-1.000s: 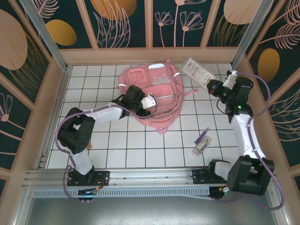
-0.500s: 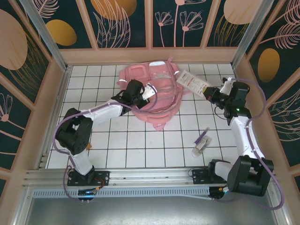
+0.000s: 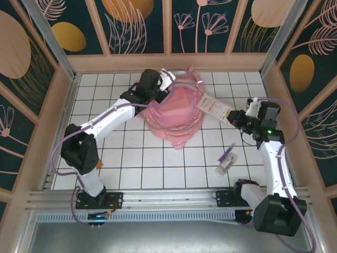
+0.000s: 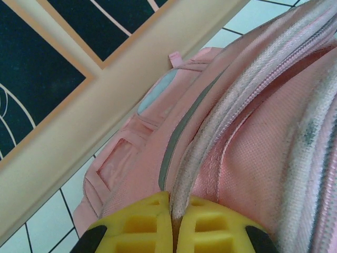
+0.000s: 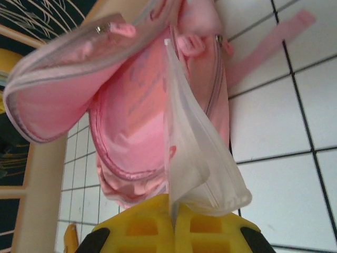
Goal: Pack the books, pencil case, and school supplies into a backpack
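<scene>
Pink backpack (image 4: 263,132) pinched by left tool (image 4: 174,211); right tool (image 5: 174,211) clamps pencil case (image 5: 189,158); overhead: loose pen (image 3: 227,153).

Robot test cell, a lab rig by the look of it: white tabletop (image 3: 137,158) ruled in a dark square grid. It is boxed on three sides by upright panels (image 3: 139,26) of teal-and-tan botanical print in pale wood-coloured framing, with bare metal posts (image 3: 47,36) at the far corners. Near edge carries an aluminium rail (image 3: 168,196) with two white-and-black robot arms bolted to it, left arm (image 3: 108,118) and right arm (image 3: 274,158), purple cables (image 3: 52,158) looping along them.
</scene>
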